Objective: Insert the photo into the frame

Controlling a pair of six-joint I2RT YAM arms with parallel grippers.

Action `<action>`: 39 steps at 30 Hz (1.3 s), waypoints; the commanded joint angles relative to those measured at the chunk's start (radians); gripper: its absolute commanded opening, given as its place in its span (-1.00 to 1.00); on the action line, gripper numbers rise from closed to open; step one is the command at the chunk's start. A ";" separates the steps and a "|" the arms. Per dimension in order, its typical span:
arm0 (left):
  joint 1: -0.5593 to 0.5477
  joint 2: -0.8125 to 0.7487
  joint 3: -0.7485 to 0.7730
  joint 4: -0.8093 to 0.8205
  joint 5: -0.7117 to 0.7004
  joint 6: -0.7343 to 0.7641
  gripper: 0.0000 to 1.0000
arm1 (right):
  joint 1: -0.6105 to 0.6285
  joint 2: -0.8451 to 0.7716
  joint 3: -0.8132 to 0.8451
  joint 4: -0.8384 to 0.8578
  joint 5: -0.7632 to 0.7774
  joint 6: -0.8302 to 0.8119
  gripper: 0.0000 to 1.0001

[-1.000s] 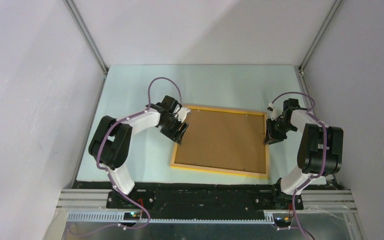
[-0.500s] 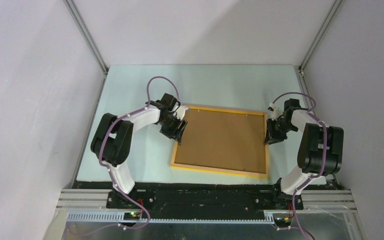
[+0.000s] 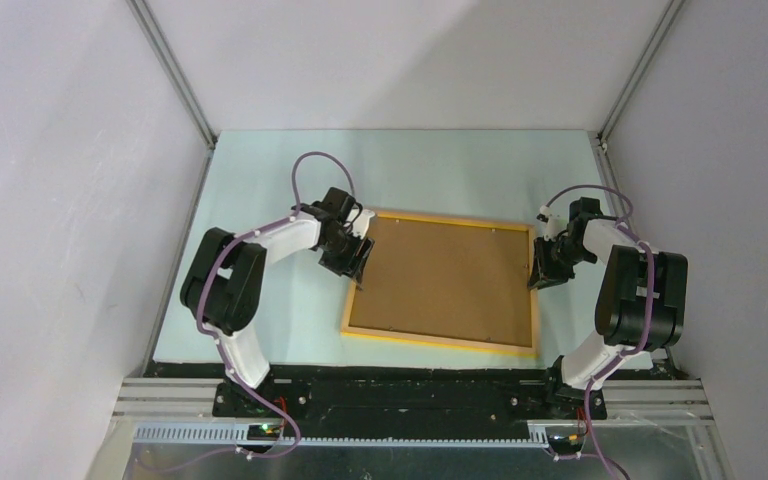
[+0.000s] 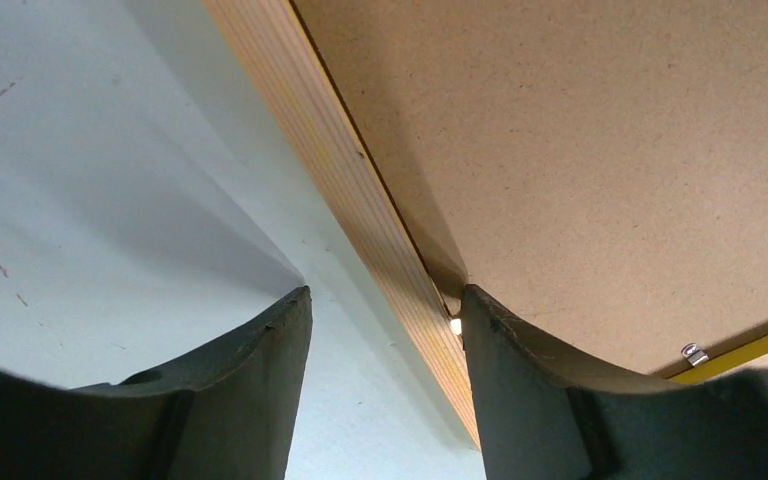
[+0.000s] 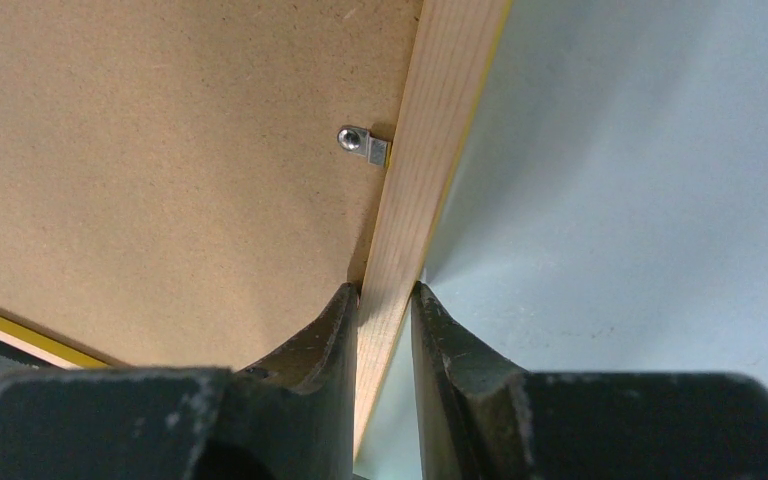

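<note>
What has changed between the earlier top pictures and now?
The left gripper shifted slightly left and toward the far side, jaws open astride the left rail of the frame. The right gripper stayed shut on the right rail; the frame and backing board did not move.

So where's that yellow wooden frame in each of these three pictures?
Top external: the frame lies flat in the middle of the table, back side up.
Left wrist: the frame runs diagonally from top left down to bottom centre.
Right wrist: the frame runs down the middle, pinched by the right hand.
Shared landmark: the brown backing board inside it.
</note>
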 commanded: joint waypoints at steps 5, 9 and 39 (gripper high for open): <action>0.004 -0.006 -0.058 0.053 -0.122 -0.003 0.26 | -0.006 0.023 0.015 -0.003 -0.028 -0.026 -0.85; 0.002 -0.016 -0.075 0.051 -0.096 0.022 0.26 | -0.006 0.024 0.014 -0.004 -0.029 -0.028 -0.85; -0.025 -0.090 -0.136 -0.032 0.003 0.158 0.27 | -0.010 0.033 0.015 -0.001 -0.015 -0.025 -0.85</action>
